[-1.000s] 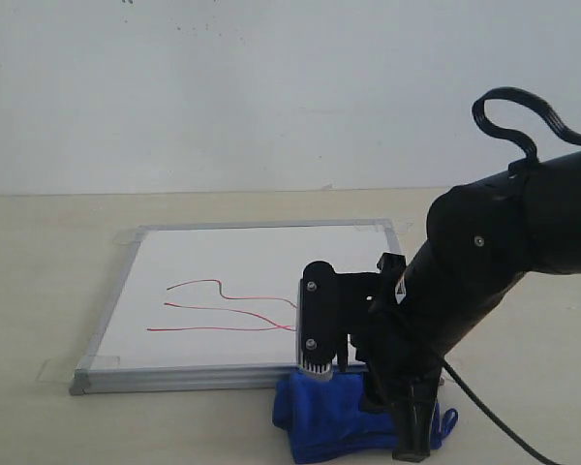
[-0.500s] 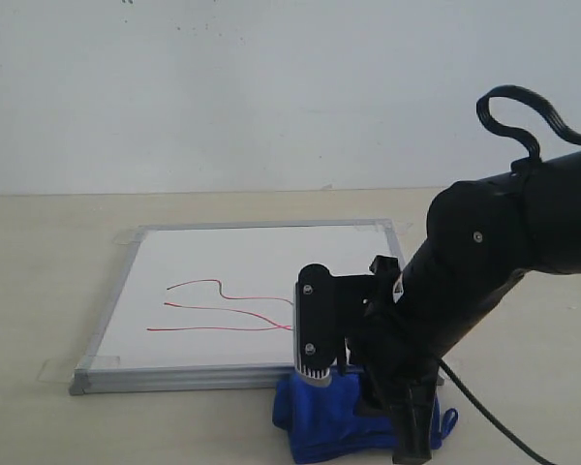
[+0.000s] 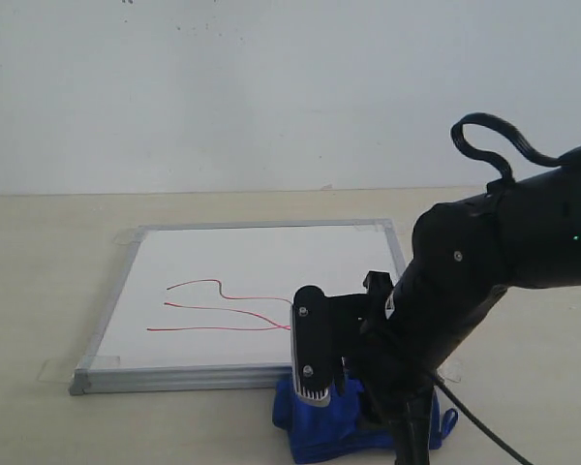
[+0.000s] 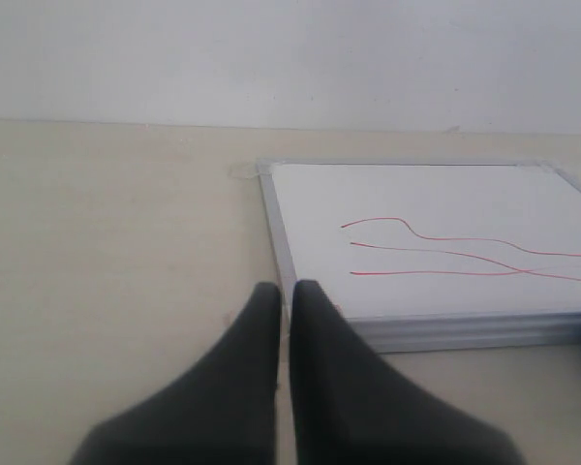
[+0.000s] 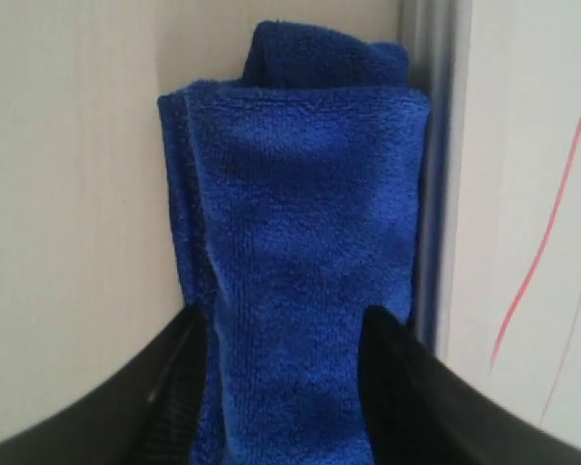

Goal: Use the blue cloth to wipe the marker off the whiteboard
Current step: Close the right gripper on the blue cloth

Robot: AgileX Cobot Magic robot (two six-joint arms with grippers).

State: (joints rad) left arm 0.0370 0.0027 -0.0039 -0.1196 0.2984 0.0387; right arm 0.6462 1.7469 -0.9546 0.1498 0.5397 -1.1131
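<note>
In the exterior view the flat white whiteboard with a thin silver frame (image 3: 271, 257) lies on the pale beige tabletop (image 3: 39, 271), taped at its corners, probably so it will not slide under wiping. The thin wavy red marker lines (image 3: 223, 308) cross its left half, none wiped yet. The thick royal-blue microfibre cloth (image 3: 310, 436) lies folded on the table, against the whiteboard's near frame at its right end. The black right arm (image 3: 465, 281) bends steeply down onto it, evidently to pick it up. The left gripper is out of this view.

In the left wrist view the left gripper (image 4: 284, 291) hangs over bare table just off the whiteboard's side edge, clear of the work. Its jaws are pressed together to a hairline slit and hold nothing. A sliver of the cloth shows past the whiteboard's near frame.

In the right wrist view the right gripper (image 5: 286, 320) straddles the cloth lengthwise. Its jaws are about half open, one finger on each long side and about touching the pile, with no squeeze showing. The cloth's far side lies along the whiteboard's frame, so that finger has little room.
</note>
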